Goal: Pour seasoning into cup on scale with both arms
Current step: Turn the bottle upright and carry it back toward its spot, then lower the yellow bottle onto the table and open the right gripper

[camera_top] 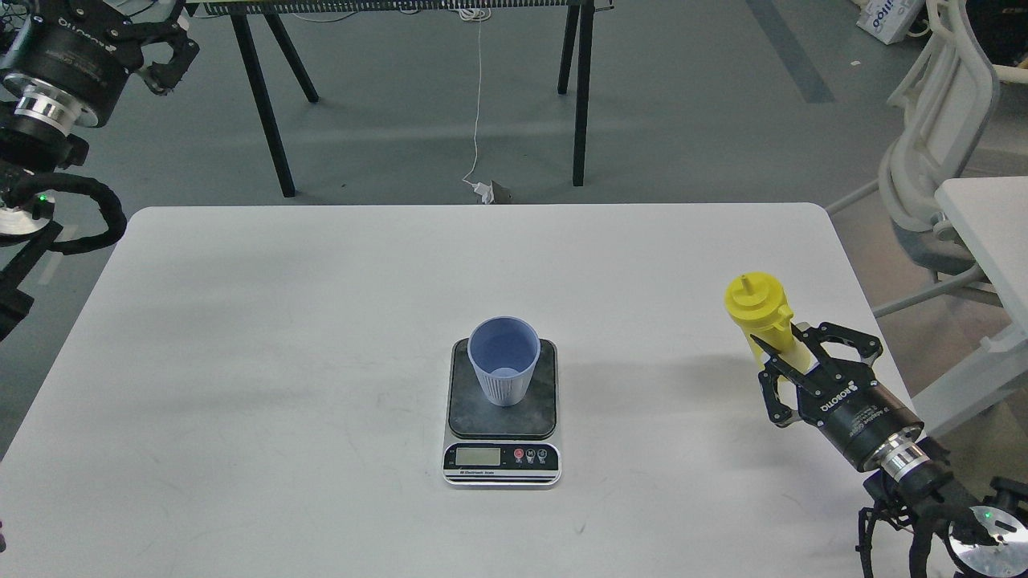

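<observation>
The light blue ribbed cup (503,359) stands upright on the dark plate of the scale (502,421) in the middle of the white table (265,361). My right gripper (795,357) is shut on the lower body of the yellow seasoning bottle (757,309). The bottle is upright with its nozzle pointing up, low at the table's right side and well to the right of the cup. Its base is hidden by the gripper. My left gripper (161,36) is open and empty, high at the far left, partly cut off by the top edge.
Black legs of another table (265,104) stand on the grey floor behind, with a white cable (479,96) hanging down. A white chair (932,160) and a second white table (992,225) stand to the right.
</observation>
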Robot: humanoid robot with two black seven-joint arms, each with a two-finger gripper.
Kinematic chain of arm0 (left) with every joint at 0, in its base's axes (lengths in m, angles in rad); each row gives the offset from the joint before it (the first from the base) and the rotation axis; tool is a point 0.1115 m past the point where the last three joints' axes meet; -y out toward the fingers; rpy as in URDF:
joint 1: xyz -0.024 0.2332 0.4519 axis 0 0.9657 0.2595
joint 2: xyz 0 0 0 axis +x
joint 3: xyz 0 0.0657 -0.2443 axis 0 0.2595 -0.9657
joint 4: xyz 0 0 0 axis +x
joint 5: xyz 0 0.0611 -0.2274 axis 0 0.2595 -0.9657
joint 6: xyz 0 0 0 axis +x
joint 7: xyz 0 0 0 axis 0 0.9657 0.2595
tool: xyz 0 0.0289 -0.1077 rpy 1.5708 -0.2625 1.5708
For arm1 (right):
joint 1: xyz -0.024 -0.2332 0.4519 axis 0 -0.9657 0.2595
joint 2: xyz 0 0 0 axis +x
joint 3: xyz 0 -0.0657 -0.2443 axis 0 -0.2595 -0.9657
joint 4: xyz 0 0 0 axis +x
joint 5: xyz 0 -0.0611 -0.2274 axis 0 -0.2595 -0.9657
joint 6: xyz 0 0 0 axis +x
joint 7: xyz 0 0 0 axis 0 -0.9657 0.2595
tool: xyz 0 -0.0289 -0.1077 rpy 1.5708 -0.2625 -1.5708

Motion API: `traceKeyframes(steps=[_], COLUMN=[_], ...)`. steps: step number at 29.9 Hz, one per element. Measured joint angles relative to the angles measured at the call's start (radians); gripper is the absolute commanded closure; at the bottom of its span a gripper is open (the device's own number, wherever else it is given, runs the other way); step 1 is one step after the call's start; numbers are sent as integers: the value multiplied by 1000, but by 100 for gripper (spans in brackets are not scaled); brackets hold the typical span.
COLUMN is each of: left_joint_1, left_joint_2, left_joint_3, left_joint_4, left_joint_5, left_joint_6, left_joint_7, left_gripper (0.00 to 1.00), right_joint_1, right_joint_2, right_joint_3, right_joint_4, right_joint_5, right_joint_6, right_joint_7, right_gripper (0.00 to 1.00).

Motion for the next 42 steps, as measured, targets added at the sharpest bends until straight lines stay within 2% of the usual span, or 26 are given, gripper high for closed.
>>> traceKeyframes(steps=[12,25,31,42], left_joint_1=[28,29,30,32], left_joint_2=[20,42,91,209], left_joint_3=[-2,-1,12,84], left_joint_4=[-34,-46,-100,-218], left_joint_5=[0,0,2,9], left_joint_6=[3,12,31,45], left_joint_7=[-2,-2,1,7], left_gripper=[0,0,0,0], right_joint_1=[-69,-84,-105,-126], right_joint_2=[168,179,189,307], right_joint_3=[74,75,128,215], right_joint_4=[-106,-153,-161,-151], right_joint_5=[-75,-114,-116,-182], right_joint_6=[0,0,0,0], right_joint_7=[-1,-1,-1,-1], right_gripper=[63,63,63,63])
